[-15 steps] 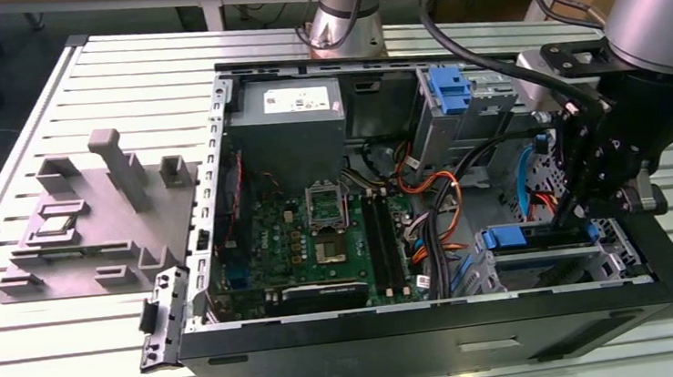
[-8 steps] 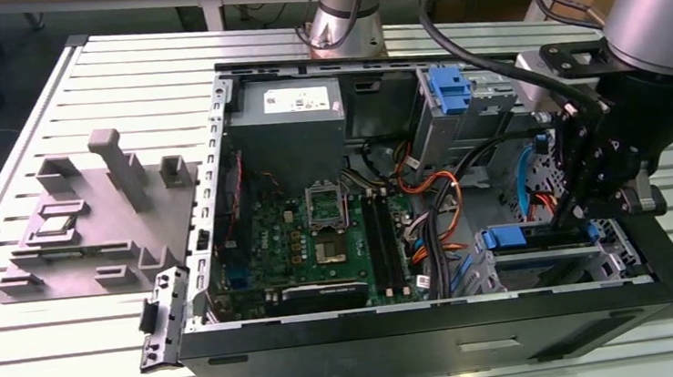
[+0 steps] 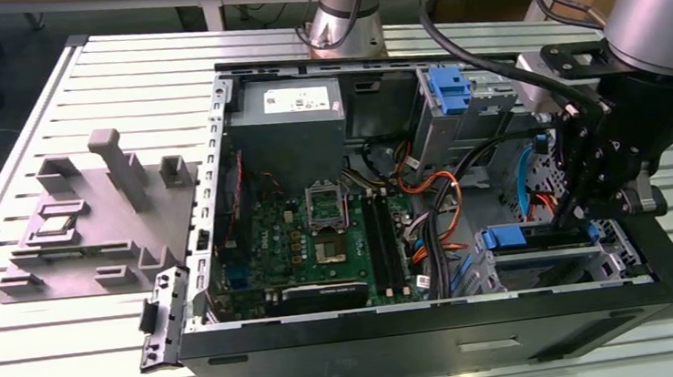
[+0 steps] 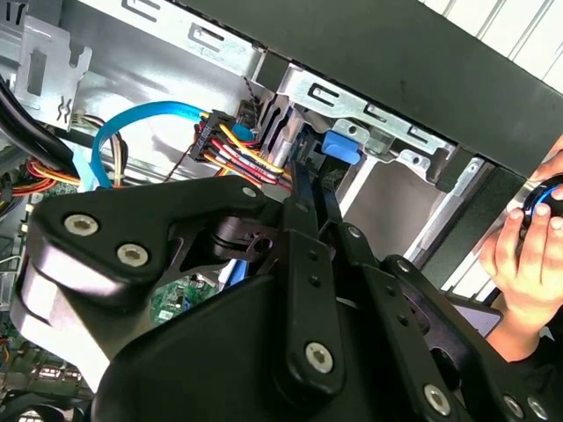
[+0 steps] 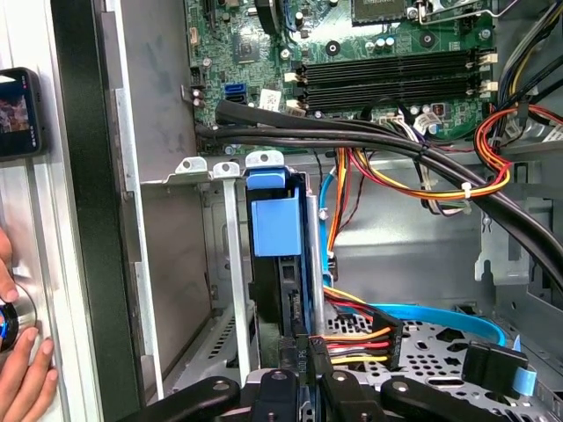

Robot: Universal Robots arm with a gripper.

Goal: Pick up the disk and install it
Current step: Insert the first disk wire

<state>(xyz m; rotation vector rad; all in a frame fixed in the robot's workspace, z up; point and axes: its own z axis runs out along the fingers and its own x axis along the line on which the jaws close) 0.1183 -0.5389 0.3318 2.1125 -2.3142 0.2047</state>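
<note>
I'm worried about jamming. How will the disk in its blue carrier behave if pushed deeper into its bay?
Probably stiff: the disk stands edge-on as a straight slab, so it should slide rather than bend. Its blue carrier looks like thin plastic, likely to flex or snag on the metal rail. The coloured wires beside it may push back.

Even overhead light brightens the slatted table; the computer case interior stays shadowed, with close foreground parts perhaps slightly soft.

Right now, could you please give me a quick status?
End effector down at the drive bay. Disk upright in its slot. Cable bundle alongside.
</note>
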